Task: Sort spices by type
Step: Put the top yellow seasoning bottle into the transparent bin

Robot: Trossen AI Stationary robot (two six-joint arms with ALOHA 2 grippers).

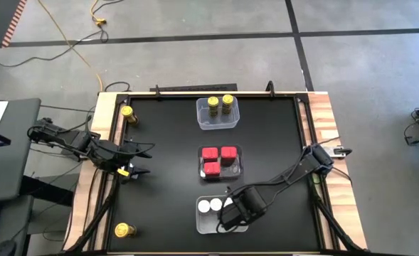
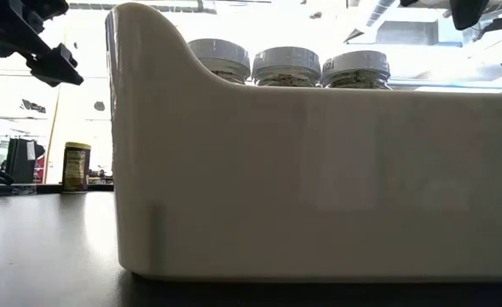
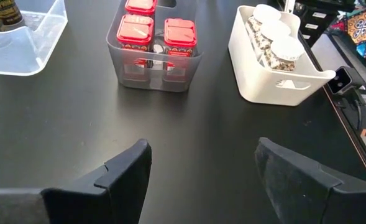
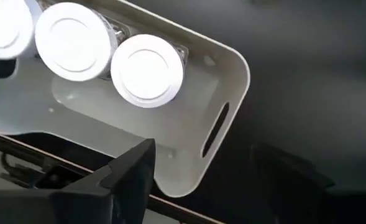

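Three white-capped jars (image 4: 146,68) stand in a white tub (image 1: 203,222) near the table's near edge. My right gripper (image 4: 207,177) hovers open above that tub's right end (image 1: 239,208), holding nothing. Three red tins (image 1: 218,159) sit in a clear tub at the table's middle. Two yellow-capped amber jars (image 1: 219,105) stand in a clear tub by the far edge. Two more yellow-capped jars stand loose at the left side, one far (image 1: 127,112) and one near (image 1: 124,230). My left gripper (image 1: 144,160) waits open and empty at the left side, pointing toward the tubs (image 3: 201,168).
The three tubs form a column down the table's middle, seen also in the left wrist view: red tins (image 3: 153,31), white tub (image 3: 276,74). In the low view the white tub (image 2: 319,188) fills most of the picture. Bare black tabletop lies left and right of the column.
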